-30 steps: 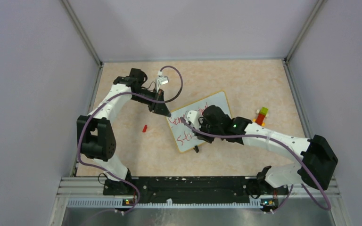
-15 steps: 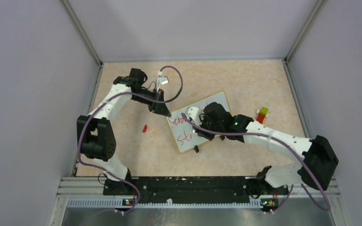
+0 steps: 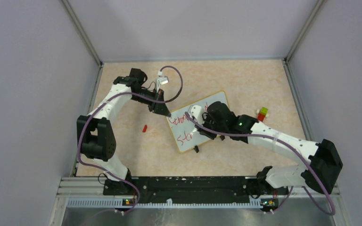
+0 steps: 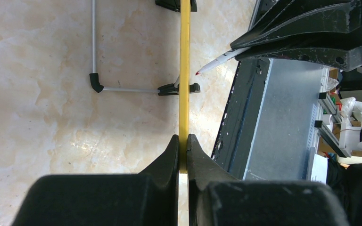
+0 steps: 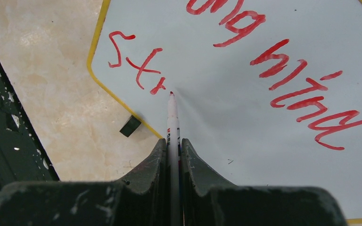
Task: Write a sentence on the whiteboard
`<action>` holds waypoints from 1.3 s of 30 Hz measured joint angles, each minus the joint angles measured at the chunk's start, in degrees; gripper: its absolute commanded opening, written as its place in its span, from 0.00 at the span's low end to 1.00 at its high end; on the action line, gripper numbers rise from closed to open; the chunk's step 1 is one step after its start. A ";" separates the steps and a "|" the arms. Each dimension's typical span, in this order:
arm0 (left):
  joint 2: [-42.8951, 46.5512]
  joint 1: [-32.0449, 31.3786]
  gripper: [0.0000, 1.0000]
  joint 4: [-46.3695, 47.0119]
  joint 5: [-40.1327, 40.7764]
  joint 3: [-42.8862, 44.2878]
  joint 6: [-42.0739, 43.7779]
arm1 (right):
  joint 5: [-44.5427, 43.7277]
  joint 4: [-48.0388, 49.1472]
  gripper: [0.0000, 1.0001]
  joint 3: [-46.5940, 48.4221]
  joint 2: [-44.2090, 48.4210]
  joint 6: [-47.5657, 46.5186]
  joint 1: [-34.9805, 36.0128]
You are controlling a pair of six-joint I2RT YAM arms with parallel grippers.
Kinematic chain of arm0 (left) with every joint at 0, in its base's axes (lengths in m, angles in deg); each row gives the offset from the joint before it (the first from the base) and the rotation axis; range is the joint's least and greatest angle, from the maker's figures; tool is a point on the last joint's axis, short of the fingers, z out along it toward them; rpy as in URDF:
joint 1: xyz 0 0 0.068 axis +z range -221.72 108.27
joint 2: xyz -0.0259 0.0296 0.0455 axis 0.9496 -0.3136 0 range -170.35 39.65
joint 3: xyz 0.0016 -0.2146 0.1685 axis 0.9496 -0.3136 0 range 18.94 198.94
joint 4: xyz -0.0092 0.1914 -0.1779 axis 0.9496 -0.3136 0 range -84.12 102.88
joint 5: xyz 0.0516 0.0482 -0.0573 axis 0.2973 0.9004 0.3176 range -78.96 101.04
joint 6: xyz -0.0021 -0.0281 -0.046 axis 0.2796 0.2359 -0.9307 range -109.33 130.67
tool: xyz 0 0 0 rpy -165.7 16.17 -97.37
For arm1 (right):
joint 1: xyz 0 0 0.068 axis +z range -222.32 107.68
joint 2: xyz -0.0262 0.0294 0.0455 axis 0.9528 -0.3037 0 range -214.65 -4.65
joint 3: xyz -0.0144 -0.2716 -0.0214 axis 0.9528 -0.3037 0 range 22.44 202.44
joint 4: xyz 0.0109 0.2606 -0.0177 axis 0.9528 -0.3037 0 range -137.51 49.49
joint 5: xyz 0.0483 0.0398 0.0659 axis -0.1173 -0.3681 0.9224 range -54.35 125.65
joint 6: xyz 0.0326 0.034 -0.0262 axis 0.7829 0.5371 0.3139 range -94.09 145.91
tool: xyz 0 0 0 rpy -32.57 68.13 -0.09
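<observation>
— So, where is the whiteboard [image 3: 218, 100]?
— Near the middle of the table [image 3: 245, 80], turned askew between the two arms. It is white with a thin yellow-orange rim and rounded corners, and two black clip feet poke out from its near long edge.
— And the sentence [image 5: 269, 59]?
— Thin red handwriting in two lines. The right wrist view shows "ng mind" on the upper line and "Str" starting the lower one; the arm hides the rest from above.
— What are the jaws doing?
— The left gripper [image 4: 183, 141] is pinched on the board's rim at its far-left corner, seen edge-on from that wrist. The right gripper [image 5: 172, 143] is clamped on a white marker [image 5: 172, 117], whose red tip sits just beside the "r" of "Str"; I cannot tell whether it touches the surface.
— Anything else?
— A small red cap [image 3: 144, 127] lies on the table left of the board, well apart from it.
</observation>
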 measured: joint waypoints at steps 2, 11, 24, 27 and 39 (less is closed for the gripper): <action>0.00 0.00 0.00 0.00 0.02 0.00 0.00 | -0.17 0.07 0.00 0.00 -0.55 0.00 0.00; 0.00 0.00 0.00 -0.02 0.07 0.00 0.02 | -0.17 0.76 0.00 0.00 -2.86 0.02 -0.04; 0.00 -0.04 0.00 0.00 0.04 0.00 0.02 | 0.92 0.26 0.00 -2.25 -2.82 0.00 -0.02; 0.00 -0.07 0.00 0.00 0.02 0.00 0.02 | 0.31 0.02 0.00 -2.25 -2.60 -0.04 -0.04; 0.00 -0.04 0.00 0.00 0.04 0.00 0.02 | -0.90 -0.57 0.00 -0.46 -2.45 -0.42 -0.28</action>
